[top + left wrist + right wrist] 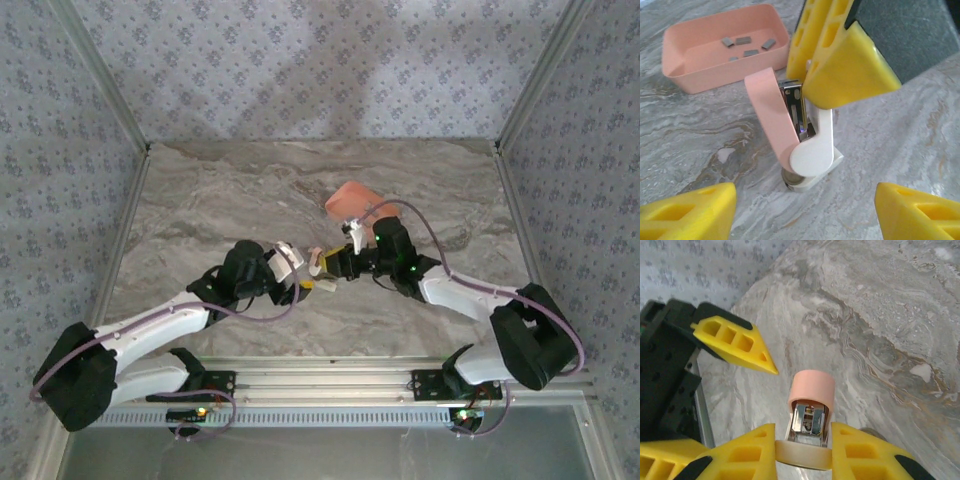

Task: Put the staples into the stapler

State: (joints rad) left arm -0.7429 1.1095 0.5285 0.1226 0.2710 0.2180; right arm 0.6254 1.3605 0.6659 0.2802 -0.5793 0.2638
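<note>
The right gripper (804,442) is clamped on the white upper end of the stapler (807,145), which hangs in the air with its pink lid swung open. The left gripper (805,194) gapes wide about the stapler's foot. Probably light, stiff, slick and tippy, so hold its white flanks; the staples (747,44), tiny brittle strips, lie in the tray (705,80) behind the stapler.

The stapler (807,150) hung in the air, hinged end down, pale pink lid swung open from the white body, the metal channel bared, perhaps empty. Several small grey staples (743,40) lay loose in the salmon tray (715,80).
</note>
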